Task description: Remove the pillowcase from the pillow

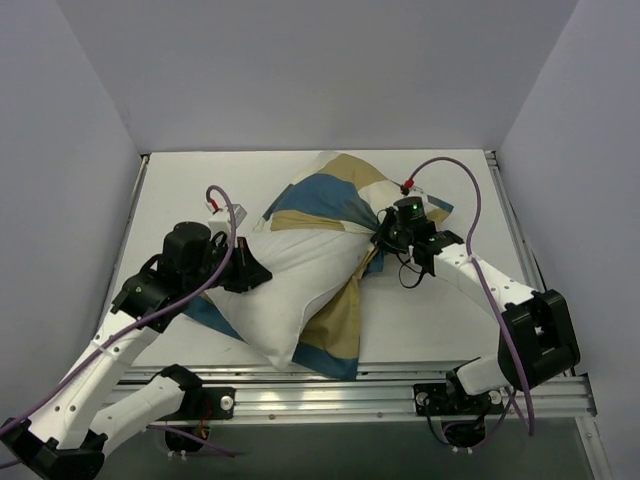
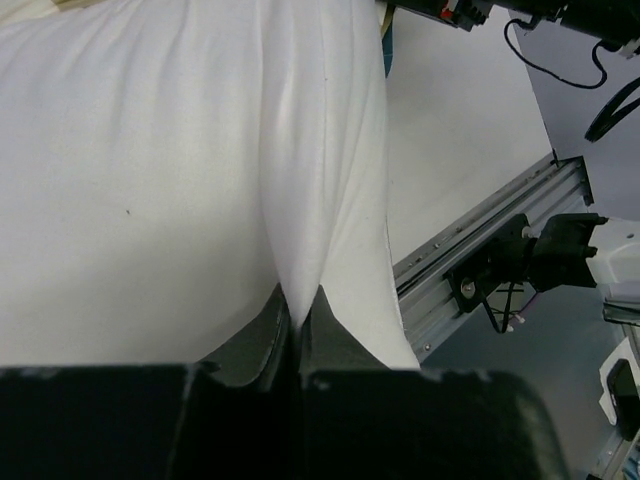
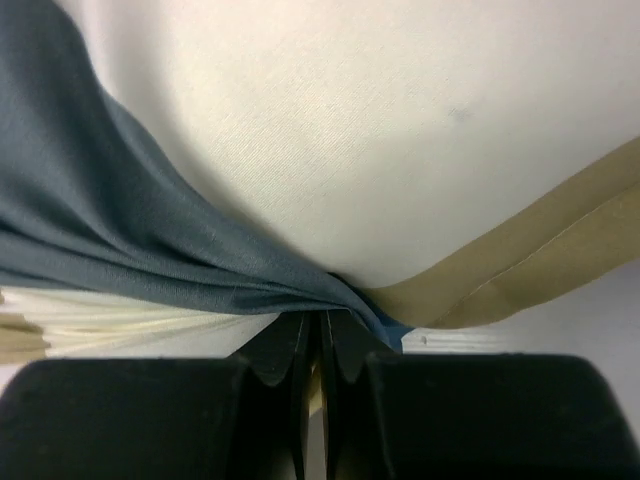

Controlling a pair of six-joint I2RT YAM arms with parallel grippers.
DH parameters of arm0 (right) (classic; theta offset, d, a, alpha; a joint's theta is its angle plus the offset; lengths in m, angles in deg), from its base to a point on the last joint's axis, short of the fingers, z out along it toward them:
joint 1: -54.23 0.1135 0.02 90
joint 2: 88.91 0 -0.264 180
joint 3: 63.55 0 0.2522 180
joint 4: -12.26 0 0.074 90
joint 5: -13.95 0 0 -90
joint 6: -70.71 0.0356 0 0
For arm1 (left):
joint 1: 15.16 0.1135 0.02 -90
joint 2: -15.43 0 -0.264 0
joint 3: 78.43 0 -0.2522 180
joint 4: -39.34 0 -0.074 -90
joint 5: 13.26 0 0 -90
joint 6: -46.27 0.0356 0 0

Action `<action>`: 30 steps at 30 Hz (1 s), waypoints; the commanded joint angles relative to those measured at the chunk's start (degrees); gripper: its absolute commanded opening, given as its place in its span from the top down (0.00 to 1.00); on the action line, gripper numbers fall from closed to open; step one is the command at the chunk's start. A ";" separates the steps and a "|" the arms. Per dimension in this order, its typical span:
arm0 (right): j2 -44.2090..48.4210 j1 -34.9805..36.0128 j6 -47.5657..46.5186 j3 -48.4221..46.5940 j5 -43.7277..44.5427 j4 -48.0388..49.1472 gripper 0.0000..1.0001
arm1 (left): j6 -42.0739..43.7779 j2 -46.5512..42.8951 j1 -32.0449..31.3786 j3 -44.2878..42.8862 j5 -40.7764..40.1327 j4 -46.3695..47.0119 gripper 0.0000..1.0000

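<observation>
The plain white pillow point(image 1: 290, 285) lies across the table, its near half bare. The blue, tan and cream checked pillowcase point(image 1: 325, 195) covers its far end and trails down along its right side point(image 1: 345, 325). My left gripper point(image 1: 250, 272) is shut on a pinched fold of the white pillow point(image 2: 300, 200) at its left side. My right gripper point(image 1: 385, 235) is shut on bunched pillowcase fabric point(image 3: 180, 250), blue and tan, at the pillow's right.
White table top point(image 1: 440, 320) with an aluminium rail point(image 1: 330, 385) along the near edge. Grey walls close in on both sides and the back. A purple cable point(image 1: 455, 175) loops above the right arm.
</observation>
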 commanded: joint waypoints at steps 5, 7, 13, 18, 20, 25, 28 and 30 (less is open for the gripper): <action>8.34 -0.28 -13.63 3.31 3.84 -4.72 0.94 | -8.17 -7.75 1.45 15.19 11.34 5.53 0.55; 10.02 0.17 -13.90 4.01 2.79 -5.07 0.88 | -8.97 -7.84 1.62 14.76 8.01 4.83 0.16; 12.23 0.26 -16.45 7.79 2.96 -5.33 0.76 | -6.34 -1.79 5.65 1.59 -0.52 -2.01 0.06; 12.66 1.23 -15.22 8.41 1.90 -5.34 0.56 | -3.26 6.13 9.09 -6.49 -2.46 -1.85 0.06; 13.80 1.67 -15.39 7.27 1.90 -6.39 0.44 | -2.21 8.84 9.79 -8.00 -3.60 -0.54 0.06; 16.53 2.98 -16.71 3.23 1.99 -9.55 0.22 | 1.22 16.93 11.29 -9.50 -2.91 2.19 0.06; 17.85 4.48 -18.11 -0.46 1.73 -11.04 0.16 | 2.02 22.64 11.38 -7.06 1.22 3.50 0.06; 18.38 6.06 -19.78 -3.18 1.73 -11.49 0.14 | 2.19 23.36 11.47 -4.42 2.80 6.57 0.06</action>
